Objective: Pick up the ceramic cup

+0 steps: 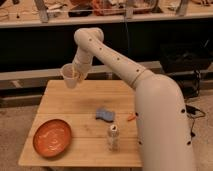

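Gripper (76, 76) above table's (75, 102) far left edge, jaws closed on ceramic cup (69, 75), cup lifted clear, tilted. No readable writing anywhere.

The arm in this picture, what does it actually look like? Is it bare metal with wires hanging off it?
No bare metal shows. The arm is a thick, rounded, cream-white shell, with small dark dots in rows along its segments and rounded joints. No loose cables hang from it. The gripper, at its far end above the table's back-left corner, is the same pale colour.
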Action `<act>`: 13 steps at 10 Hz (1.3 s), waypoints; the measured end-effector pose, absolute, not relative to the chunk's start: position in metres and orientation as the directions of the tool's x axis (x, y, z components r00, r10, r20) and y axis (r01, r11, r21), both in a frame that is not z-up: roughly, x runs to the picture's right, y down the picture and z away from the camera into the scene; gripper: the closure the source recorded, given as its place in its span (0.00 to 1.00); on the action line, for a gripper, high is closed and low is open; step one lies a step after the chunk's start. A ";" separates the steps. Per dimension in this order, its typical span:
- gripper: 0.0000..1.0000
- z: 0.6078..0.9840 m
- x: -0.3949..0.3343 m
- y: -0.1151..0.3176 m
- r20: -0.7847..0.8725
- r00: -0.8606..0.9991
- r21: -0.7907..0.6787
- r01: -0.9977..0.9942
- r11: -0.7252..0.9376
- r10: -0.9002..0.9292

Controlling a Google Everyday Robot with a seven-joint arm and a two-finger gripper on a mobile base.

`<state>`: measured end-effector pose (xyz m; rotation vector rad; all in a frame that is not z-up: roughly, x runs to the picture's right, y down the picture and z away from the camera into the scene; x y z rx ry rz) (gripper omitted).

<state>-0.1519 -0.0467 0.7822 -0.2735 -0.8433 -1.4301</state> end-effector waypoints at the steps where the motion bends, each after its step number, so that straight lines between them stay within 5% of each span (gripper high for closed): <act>1: 0.98 0.782 -0.158 -0.047 0.652 -0.091 0.317 0.935 0.161 -0.753; 13: 0.98 0.803 -0.202 -0.030 0.658 -0.204 0.369 0.926 0.074 -0.725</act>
